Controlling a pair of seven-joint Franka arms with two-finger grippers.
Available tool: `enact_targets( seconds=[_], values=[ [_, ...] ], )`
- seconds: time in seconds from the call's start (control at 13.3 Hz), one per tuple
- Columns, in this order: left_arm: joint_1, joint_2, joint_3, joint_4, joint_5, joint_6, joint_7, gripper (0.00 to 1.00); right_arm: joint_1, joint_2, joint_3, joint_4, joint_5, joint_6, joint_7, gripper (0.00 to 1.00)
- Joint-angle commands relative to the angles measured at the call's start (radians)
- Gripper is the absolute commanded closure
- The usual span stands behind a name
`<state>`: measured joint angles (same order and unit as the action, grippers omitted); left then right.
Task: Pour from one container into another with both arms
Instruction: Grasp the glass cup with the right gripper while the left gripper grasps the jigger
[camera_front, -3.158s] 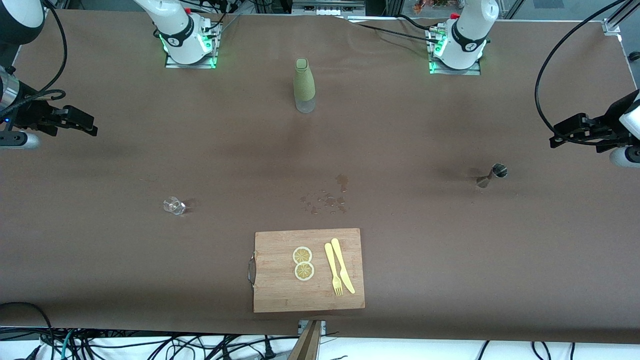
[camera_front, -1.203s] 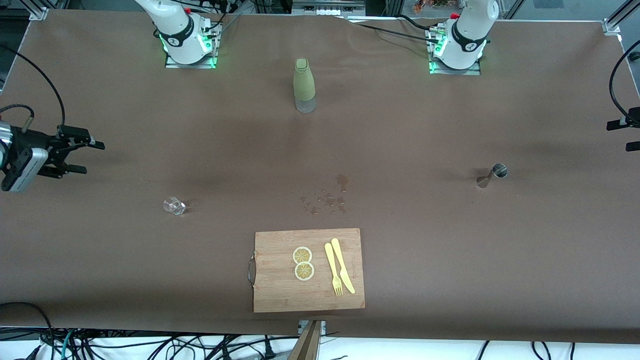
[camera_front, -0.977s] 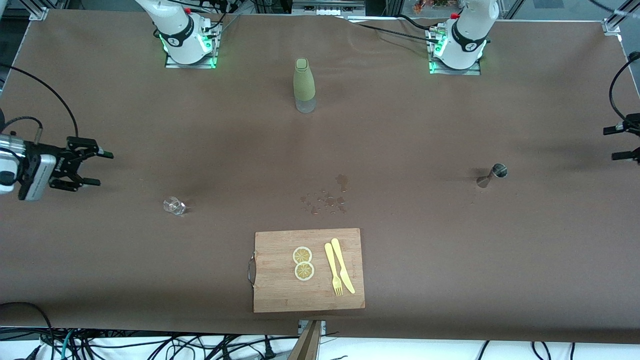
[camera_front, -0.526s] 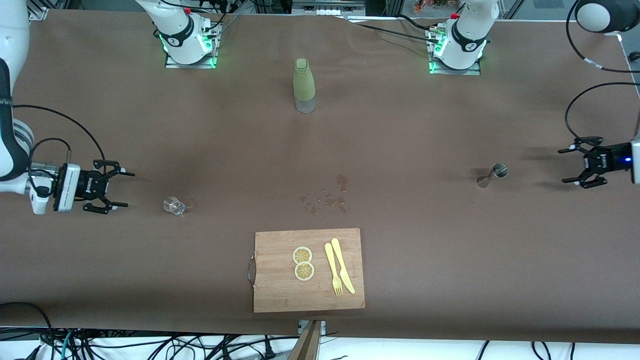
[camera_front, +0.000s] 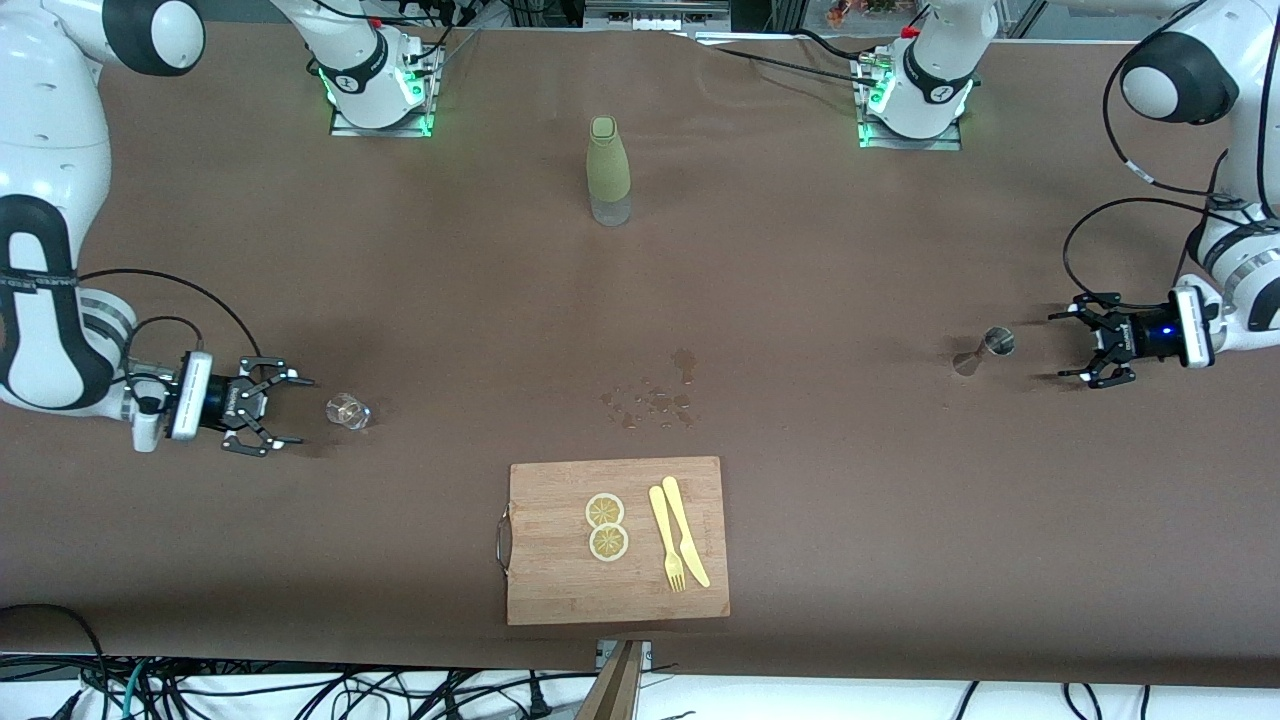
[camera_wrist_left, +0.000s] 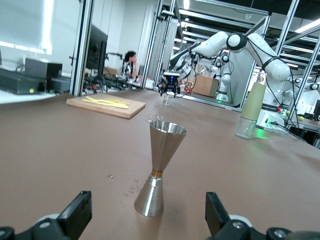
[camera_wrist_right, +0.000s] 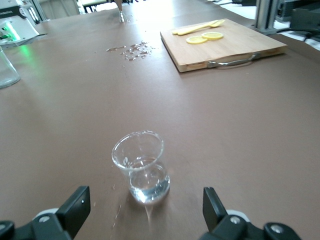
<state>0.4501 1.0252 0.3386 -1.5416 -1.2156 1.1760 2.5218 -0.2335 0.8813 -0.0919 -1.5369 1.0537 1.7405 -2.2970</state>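
Front view: the right gripper, jaws wide and empty, sits low with the upright glass cup straight ahead of its fingertips. Likewise the left gripper, spread and empty, faces the upright steel jigger dead ahead, each arm nearest its own vessel.

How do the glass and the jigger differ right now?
The glass is clear, short and wide-mouthed; the jigger is metal, taller and pinched at the waist. The glass stands toward the right arm's end of the table, with the open right gripper beside it; the jigger stands toward the left arm's end, near the open left gripper. Both stand upright, ungrasped.
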Motion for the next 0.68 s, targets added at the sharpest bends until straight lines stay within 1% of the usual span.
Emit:
enact_targets(
  seconds=[0.0, 0.23, 0.38, 0.6],
  values=[
    [-0.062, 0.050, 0.013, 0.017, -0.033, -0.003, 0.124, 0.00, -0.010, 0.040, 0.040, 0.034, 0.022, -0.030, -0.038, 0.00],
    [-0.120, 0.061, 0.011, 0.018, -0.027, -0.001, 0.126, 0.00, -0.010, 0.064, 0.052, 0.034, 0.049, -0.035, -0.088, 0.00],
    [-0.134, 0.055, 0.008, 0.018, -0.025, -0.003, 0.123, 0.00, -0.007, 0.068, 0.054, 0.034, 0.049, -0.035, -0.094, 0.00],
    [-0.157, 0.052, 0.007, 0.017, -0.018, -0.015, 0.114, 0.00, -0.006, 0.073, 0.072, 0.032, 0.049, -0.036, -0.102, 0.02]
  ],
)
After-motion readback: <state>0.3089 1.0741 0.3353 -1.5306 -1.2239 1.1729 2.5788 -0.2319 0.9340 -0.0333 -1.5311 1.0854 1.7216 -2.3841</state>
